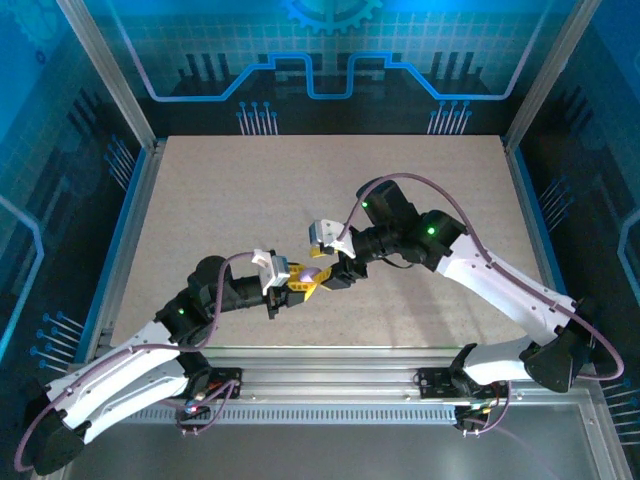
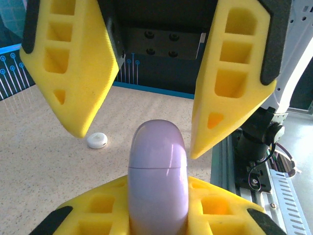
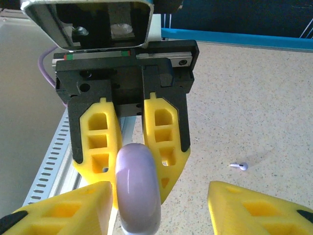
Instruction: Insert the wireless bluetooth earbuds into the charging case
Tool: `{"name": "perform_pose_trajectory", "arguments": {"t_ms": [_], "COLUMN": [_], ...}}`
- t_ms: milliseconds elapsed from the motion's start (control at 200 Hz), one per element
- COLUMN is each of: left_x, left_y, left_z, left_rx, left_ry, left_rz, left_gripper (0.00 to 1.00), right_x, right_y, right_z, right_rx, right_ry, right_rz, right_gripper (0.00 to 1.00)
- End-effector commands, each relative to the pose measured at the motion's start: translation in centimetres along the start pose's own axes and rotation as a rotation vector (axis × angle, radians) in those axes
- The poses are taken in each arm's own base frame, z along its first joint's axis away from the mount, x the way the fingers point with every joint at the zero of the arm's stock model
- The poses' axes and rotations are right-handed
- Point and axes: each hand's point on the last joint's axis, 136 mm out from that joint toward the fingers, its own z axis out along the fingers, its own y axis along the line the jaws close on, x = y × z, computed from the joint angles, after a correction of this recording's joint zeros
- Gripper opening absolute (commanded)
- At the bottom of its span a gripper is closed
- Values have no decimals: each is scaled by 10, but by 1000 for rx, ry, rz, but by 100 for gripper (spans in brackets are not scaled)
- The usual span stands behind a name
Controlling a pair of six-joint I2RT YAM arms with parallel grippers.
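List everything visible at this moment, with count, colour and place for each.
charging case: one, lilac, clamped between the left gripper's fingers
earbud: one, white, lying on the table apart from the case
round piece: one, white, lying on the table; too small to identify
table: one, beige speckled, under both arms
backdrop panels: several, blue with circuit print, around the table
left gripper: one, yellow fingers, shut on the charging case
right gripper: one, yellow fingers, open, one finger on either side of the case
left arm and right arm: two, white and black, reaching from the near edge to meet mid-table
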Motion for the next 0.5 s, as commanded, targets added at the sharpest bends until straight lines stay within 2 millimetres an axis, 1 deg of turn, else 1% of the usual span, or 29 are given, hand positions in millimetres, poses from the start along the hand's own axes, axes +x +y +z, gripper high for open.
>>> {"name": "perform_pose_trajectory", "arguments": {"t_ms": [0,90,190,365,495], "left_x": [-20,-20,-21,-20,-21], "left_y": [-2,-3,-3,-3,-4], "left_z": [-3,-3,-4,-5,-5], "left_rx": [0,4,4,3,4], "left_ry": [-63,-65,-66,-65,-69], "left_rz": [31,29,27,27,24], "left_gripper": [21,21,21,21,21], "right_x": [4,8,11,7,10], "right_y": [-4,-7,-16,-37,-49], "right_z": [2,3,0,-20,-30], "right_rx": [16,37,94,193,253], "right_ry": [6,21,28,-37,-51], "right_rz": [18,25,33,81,118], "right_gripper": [54,54,53,53,53]}}
